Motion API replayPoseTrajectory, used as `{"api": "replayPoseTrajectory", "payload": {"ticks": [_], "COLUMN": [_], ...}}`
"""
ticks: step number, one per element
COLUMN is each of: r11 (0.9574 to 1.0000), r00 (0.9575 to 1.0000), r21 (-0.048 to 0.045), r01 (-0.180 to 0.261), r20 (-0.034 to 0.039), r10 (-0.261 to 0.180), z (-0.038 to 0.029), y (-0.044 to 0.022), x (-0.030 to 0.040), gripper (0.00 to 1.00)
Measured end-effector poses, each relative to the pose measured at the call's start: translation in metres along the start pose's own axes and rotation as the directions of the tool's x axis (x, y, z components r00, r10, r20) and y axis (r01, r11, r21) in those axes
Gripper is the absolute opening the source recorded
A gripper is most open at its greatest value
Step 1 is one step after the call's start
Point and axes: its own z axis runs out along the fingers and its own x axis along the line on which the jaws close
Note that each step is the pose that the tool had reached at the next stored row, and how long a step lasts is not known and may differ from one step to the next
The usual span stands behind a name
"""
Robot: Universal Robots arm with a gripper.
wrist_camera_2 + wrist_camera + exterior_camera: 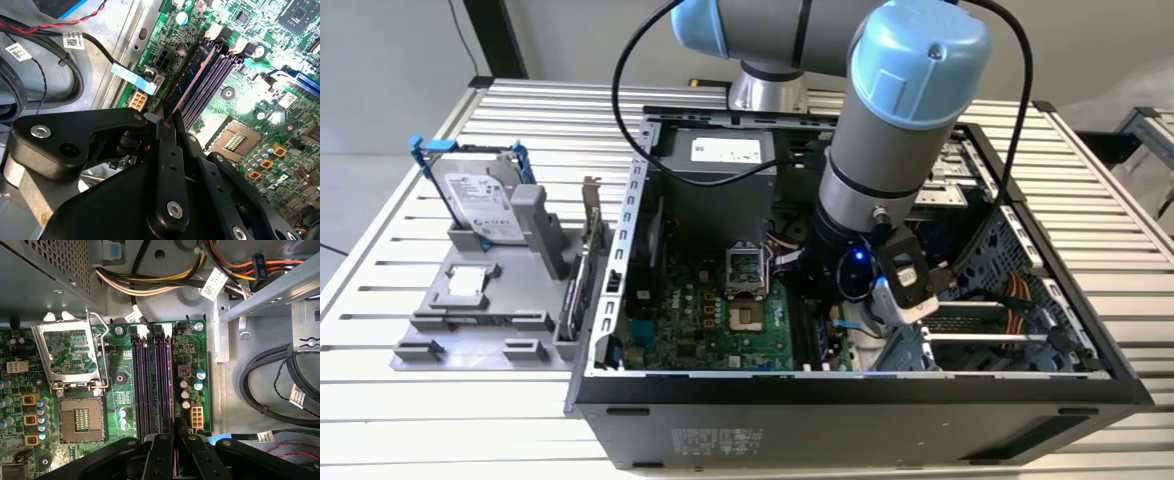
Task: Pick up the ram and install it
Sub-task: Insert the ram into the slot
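Note:
The ram [192,75] is a thin dark-blue strip standing on edge over the outermost of the motherboard's memory slots [212,82], beside the small power connector. My gripper [172,120] has its black fingers closed on the strip's near end. In the first wrist view the ram [171,390] shows edge-on along the slot [150,385] nearest the capacitors, running into my gripper [175,427]. In the exterior view my gripper [834,320] reaches down inside the open computer case, over the green motherboard [707,320].
An open CPU socket [80,422] lies beside the slots. Thick black cables [270,385] and a metal bracket [270,295] crowd the case wall side. On the exterior view's left a grey fixture [467,310] holds a hard drive [478,200] with blue rails.

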Motion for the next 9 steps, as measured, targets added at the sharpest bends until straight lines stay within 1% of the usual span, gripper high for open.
{"api": "replayPoseTrajectory", "payload": {"ticks": [3, 5, 7, 9], "r11": [1.0000, 1.0000, 1.0000, 1.0000], "r00": [1.0000, 1.0000, 1.0000, 1.0000], "r21": [0.0009, 0.0007, -0.0005, -0.0008], "r01": [0.000, 0.000, 0.000, 0.000], "r20": [0.0000, -0.0001, -0.0002, -0.0003], "r10": [0.000, 0.000, 0.000, 0.000], "z": [-0.0011, -0.0101, -0.0162, -0.0252], "y": [-0.0002, 0.0001, 0.0002, 0.0005], "x": [0.0000, 0.0000, 0.0000, 0.0000], "gripper": [1.00, 1.00, 1.00, 1.00]}}
